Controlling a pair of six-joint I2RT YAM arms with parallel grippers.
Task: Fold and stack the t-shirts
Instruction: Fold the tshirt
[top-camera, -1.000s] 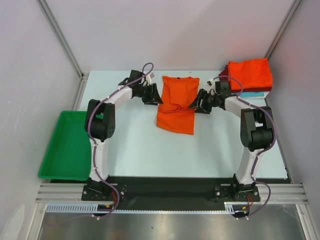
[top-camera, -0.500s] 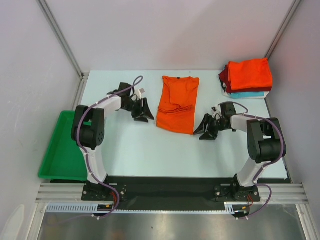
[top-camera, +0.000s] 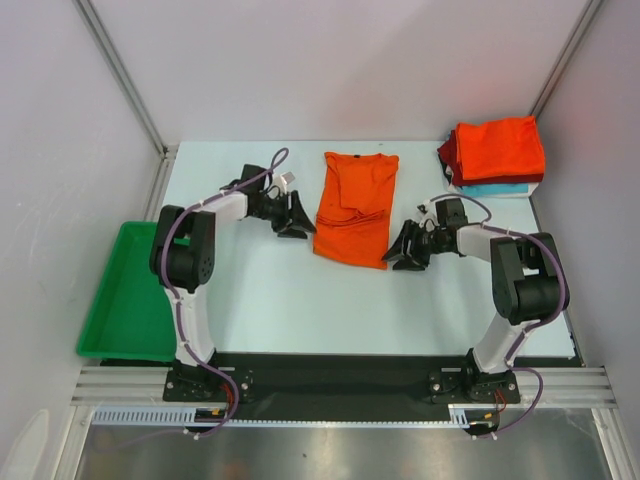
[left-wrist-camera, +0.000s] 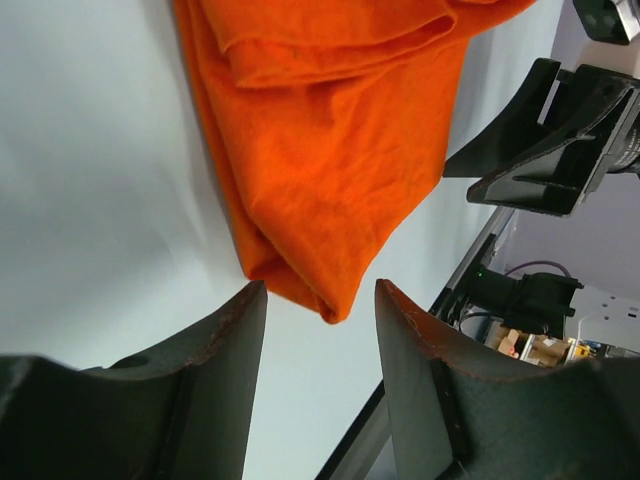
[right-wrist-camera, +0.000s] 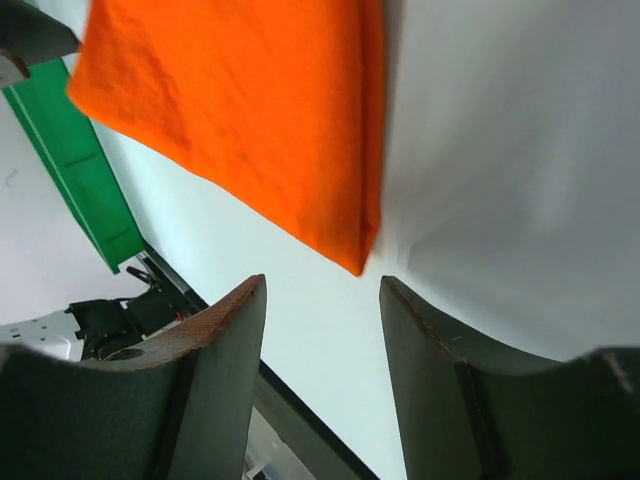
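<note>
A bright orange t-shirt (top-camera: 355, 205) lies on the table, folded lengthwise into a long strip with its collar at the far end. My left gripper (top-camera: 300, 222) is open and empty beside the shirt's near left edge. In the left wrist view the shirt's near corner (left-wrist-camera: 330, 150) lies just ahead of the open gripper (left-wrist-camera: 318, 290). My right gripper (top-camera: 398, 252) is open and empty at the shirt's near right corner. The right wrist view shows that corner (right-wrist-camera: 250, 100) just ahead of the gripper (right-wrist-camera: 320, 285). A stack of folded t-shirts (top-camera: 497, 155), orange-red on top, dark red and teal below, sits far right.
A green plastic tray (top-camera: 135, 290) stands off the table's left edge; it also shows in the right wrist view (right-wrist-camera: 80, 170). White walls and metal posts enclose the table. The opposite arm's gripper (left-wrist-camera: 540, 140) shows across the shirt in the left wrist view.
Both grippers moved from the shirt's far part down toward its near end. In the last half second they closed in on the near corners. The shirt has not moved.
</note>
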